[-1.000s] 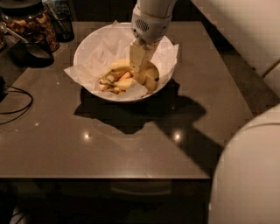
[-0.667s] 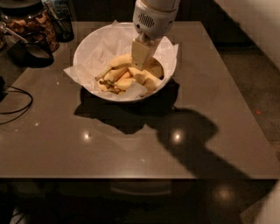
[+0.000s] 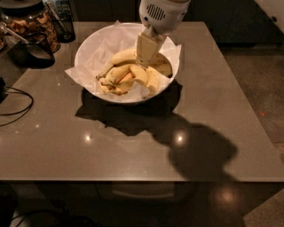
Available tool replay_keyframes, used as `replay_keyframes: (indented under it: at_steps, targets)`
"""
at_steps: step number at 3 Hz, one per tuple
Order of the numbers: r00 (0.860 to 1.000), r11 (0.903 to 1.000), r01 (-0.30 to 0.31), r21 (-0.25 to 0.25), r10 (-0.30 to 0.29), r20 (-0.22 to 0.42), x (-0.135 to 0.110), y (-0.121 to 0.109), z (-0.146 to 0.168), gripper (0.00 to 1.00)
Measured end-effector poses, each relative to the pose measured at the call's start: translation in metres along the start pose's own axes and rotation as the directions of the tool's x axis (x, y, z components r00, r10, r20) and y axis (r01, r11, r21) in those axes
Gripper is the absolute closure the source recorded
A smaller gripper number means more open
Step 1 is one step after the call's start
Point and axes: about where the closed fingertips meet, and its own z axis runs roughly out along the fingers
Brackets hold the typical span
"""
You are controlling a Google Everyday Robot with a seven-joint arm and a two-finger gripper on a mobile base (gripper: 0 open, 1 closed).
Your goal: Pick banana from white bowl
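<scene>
The white bowl (image 3: 88,46) with crumpled paper lining stands at the back middle of the table. Several yellow bananas lie in it. The long curved banana (image 3: 120,56) arcs along the top of the pile, its middle hidden behind my gripper. My gripper (image 3: 146,61) hangs down from its white wrist (image 3: 162,13) into the right half of the bowl, right at the long banana. Shorter bananas (image 3: 133,76) lie in front of it.
A glass jar with snacks (image 3: 31,20) and a dark cup (image 3: 34,49) stand at the back left. A black cable (image 3: 20,106) lies on the left edge. The brown table (image 3: 133,150) stretches in front of the bowl, with the arm's shadow on it.
The big white arm body at the right has left the view. The gripper stays over the right half of the bowl, a little higher than before.
</scene>
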Motion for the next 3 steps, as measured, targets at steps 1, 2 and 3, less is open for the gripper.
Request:
replay_keyframes:
  at_steps: [1,2,3]
  targets:
    - [1.0,0.9996,-0.012,-0.026,0.012,0.017,0.02,0.019,-0.008,1.0]
    - [0.997,0.997,-0.067,-0.04,0.068,0.032,0.055,0.051,-0.025,1.0]
    - [0.989,0.9889,-0.145,-0.031,0.146,0.014,0.092,0.078,-0.041,1.0]
